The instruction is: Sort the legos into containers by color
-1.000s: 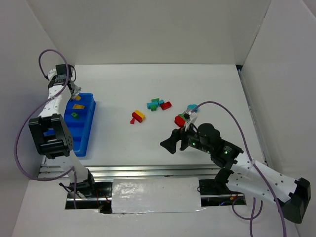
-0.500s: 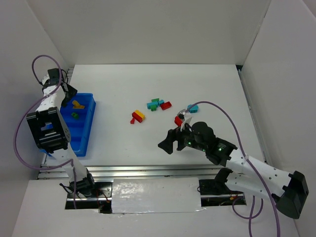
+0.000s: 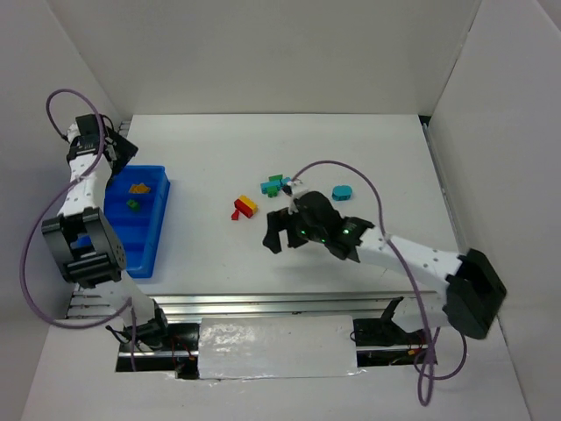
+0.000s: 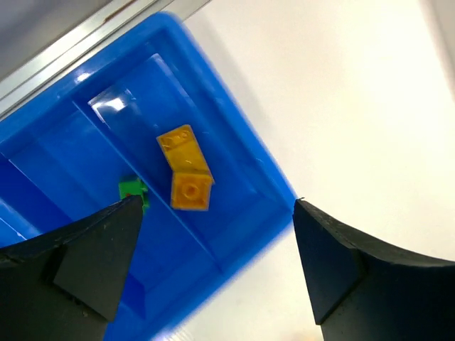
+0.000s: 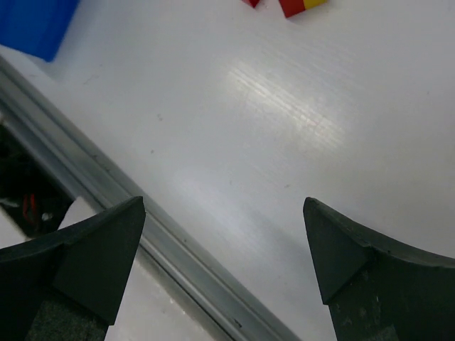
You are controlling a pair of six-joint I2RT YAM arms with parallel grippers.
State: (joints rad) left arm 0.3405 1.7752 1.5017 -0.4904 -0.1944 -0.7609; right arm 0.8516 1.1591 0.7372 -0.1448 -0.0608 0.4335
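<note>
The blue tray point(image 3: 154, 235) lies at the table's left. Two touching yellow bricks point(image 3: 138, 188) lie in its far compartment and a green brick point(image 3: 132, 204) in the one beside it. My left gripper point(image 3: 121, 151) hangs open and empty over the tray's far end; its wrist view shows the yellow bricks point(image 4: 185, 167), the green brick point(image 4: 131, 190) and the tray point(image 4: 71, 142) below the gripper point(image 4: 217, 270). A red-and-yellow cluster point(image 3: 244, 207), a teal-and-green cluster point(image 3: 275, 185) and a rounded teal brick point(image 3: 342, 192) lie mid-table. My right gripper point(image 3: 282, 237) is open and empty, just near-right of the red-and-yellow cluster point(image 5: 302, 6).
White walls close in the table on three sides. A metal rail point(image 5: 163, 249) runs along the near edge. The right arm's body point(image 3: 324, 230) lies across the mid-table and hides whatever is beneath it.
My left gripper opened and let a yellow brick drop into the tray's far compartment, then drew back. The right arm swung left across the mid-table towards the red-and-yellow cluster, staying open.
</note>
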